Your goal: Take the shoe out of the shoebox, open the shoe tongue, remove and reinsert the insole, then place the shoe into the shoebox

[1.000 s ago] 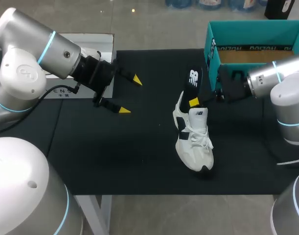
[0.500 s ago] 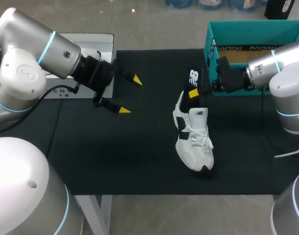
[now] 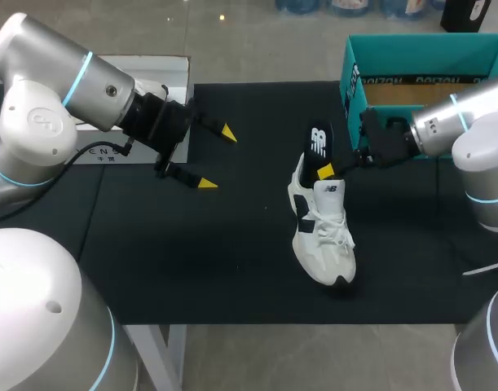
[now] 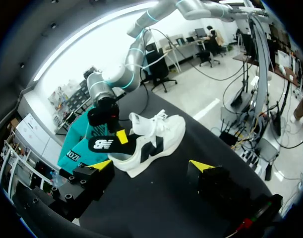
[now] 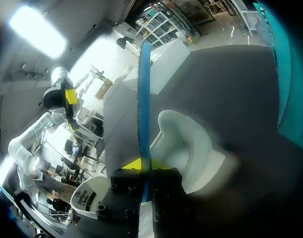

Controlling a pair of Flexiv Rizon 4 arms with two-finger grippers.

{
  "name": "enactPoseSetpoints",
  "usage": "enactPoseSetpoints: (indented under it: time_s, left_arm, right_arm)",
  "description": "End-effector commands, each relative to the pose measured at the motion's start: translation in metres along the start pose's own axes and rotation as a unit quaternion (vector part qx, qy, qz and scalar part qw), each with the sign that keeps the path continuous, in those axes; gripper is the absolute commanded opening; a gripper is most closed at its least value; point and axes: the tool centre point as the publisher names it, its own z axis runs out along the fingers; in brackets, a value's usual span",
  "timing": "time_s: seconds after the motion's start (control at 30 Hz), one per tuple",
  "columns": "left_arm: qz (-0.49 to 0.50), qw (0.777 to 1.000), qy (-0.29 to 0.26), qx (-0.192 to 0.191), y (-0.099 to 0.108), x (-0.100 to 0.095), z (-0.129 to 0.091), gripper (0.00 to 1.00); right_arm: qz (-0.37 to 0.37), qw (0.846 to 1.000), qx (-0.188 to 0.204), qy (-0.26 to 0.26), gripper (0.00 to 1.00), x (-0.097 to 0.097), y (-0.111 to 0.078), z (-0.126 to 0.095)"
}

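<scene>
A white shoe (image 3: 322, 232) with black trim stands on the black mat, toe toward the front edge. A black insole (image 3: 319, 142) sticks up out of its heel opening. My right gripper (image 3: 325, 171) is shut on the insole just above the heel. In the right wrist view the insole (image 5: 144, 99) runs edge-on between the fingers of the right gripper (image 5: 144, 166), above the shoe (image 5: 186, 144). My left gripper (image 3: 218, 158) hangs open over the mat's left part, well apart from the shoe. In the left wrist view the shoe (image 4: 151, 144) lies ahead of the left gripper (image 4: 151, 164).
The teal shoebox (image 3: 352, 85) stands open at the back right, right behind my right gripper. A white flat box (image 3: 143, 69) lies at the back left, under my left arm. Bare mat (image 3: 232, 261) stretches between the shoe and the left gripper.
My right gripper has closed on the insole, after rising a little and coming back down. The insole has sunk slightly toward the shoe. The left arm has not moved.
</scene>
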Motion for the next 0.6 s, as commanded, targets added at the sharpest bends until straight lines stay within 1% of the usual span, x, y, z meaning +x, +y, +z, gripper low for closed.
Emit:
enactPoseSetpoints:
  time_s: [0.03,0.13,0.27,0.3,0.33,0.43,0.6]
  left_arm:
    - [0.0,1.0,0.001,-0.001,0.0,0.0,0.0,1.0]
    - [0.0,1.0,0.001,-0.001,0.0,0.0,0.0,1.0]
    - [0.0,1.0,0.001,-0.001,0.0,0.0,0.0,1.0]
    - [0.0,1.0,0.001,-0.001,0.0,0.0,0.0,1.0]
    - [0.0,1.0,0.001,-0.001,0.0,0.0,0.0,1.0]
    - [0.0,1.0,0.001,-0.001,0.0,0.0,0.0,1.0]
    - [0.0,1.0,0.001,-0.001,0.0,0.0,0.0,1.0]
  right_arm:
    - [0.006,1.0,0.01,0.0,0.0,0.001,-0.008,0.005]
    - [0.009,1.0,0.023,0.002,0.0,0.003,-0.016,0.013]
    - [0.018,1.0,0.025,0.003,0.0,0.003,-0.018,0.019]
    - [0.019,1.0,0.022,0.002,0.28,0.002,-0.017,0.018]
    - [0.018,1.0,0.021,0.003,0.39,0.002,-0.014,0.018]
    - [0.008,1.0,0.015,0.0,0.6,0.003,-0.004,0.015]
    - [0.001,1.0,0.0,-0.013,0.51,0.001,0.01,0.007]
